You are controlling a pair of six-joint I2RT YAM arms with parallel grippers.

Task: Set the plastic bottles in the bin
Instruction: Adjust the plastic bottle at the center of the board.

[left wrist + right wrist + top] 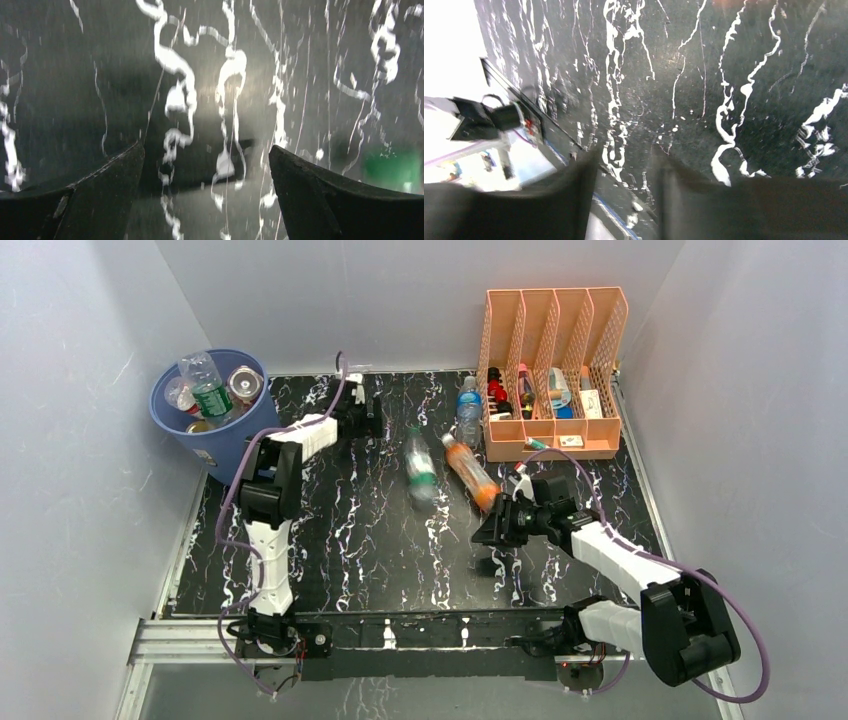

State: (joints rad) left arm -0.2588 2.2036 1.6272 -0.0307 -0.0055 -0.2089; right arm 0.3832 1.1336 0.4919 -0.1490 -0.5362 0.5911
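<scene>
The blue bin [238,444] stands at the back left and holds several bottles [208,386]. Three plastic bottles lie on the black marbled table: a clear one with a green label [420,473], an orange one [470,472] beside it, and a clear one with a blue label [468,410] by the organizer. My left gripper [368,415] hovers right of the bin; in the left wrist view it [206,150] is open and empty over bare table, with a green blur [392,167] at the right. My right gripper [486,530] sits just below the orange bottle; in the right wrist view it [626,152] is open and empty.
A peach slotted file organizer [552,370] with small bottles and tubes stands at the back right. White walls close in the table on three sides. A metal rail [400,632] carrying the arm bases runs along the near edge.
</scene>
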